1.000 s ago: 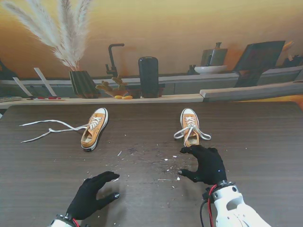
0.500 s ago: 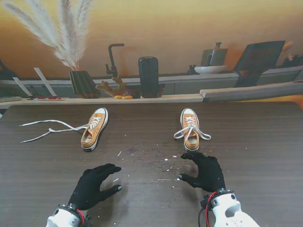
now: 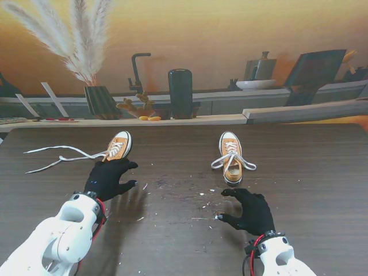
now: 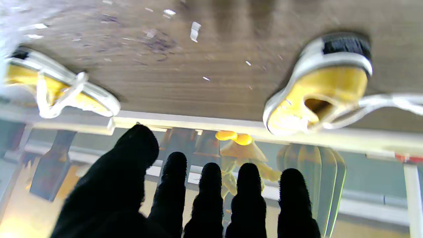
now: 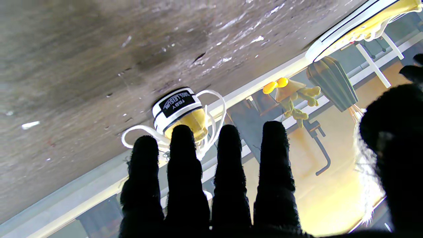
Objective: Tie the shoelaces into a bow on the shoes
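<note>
With my left hand (image 3: 107,178) spread empty beside the left shoe (image 3: 115,154), I'd pinch its limp, slippery laces (image 3: 57,156), trailing toward nine o'clock, near the ends.

The left hand (image 3: 108,177) hides the left shoe's (image 3: 117,146) heel. White specks (image 3: 202,204) on the table (image 3: 322,172) are too small to identify.

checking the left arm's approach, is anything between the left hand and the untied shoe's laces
Nothing visible blocks it. The left hand sits at the heel of the left shoe, and its loose laces trail over bare table to the left, with only tiny white specks nearby.
</note>
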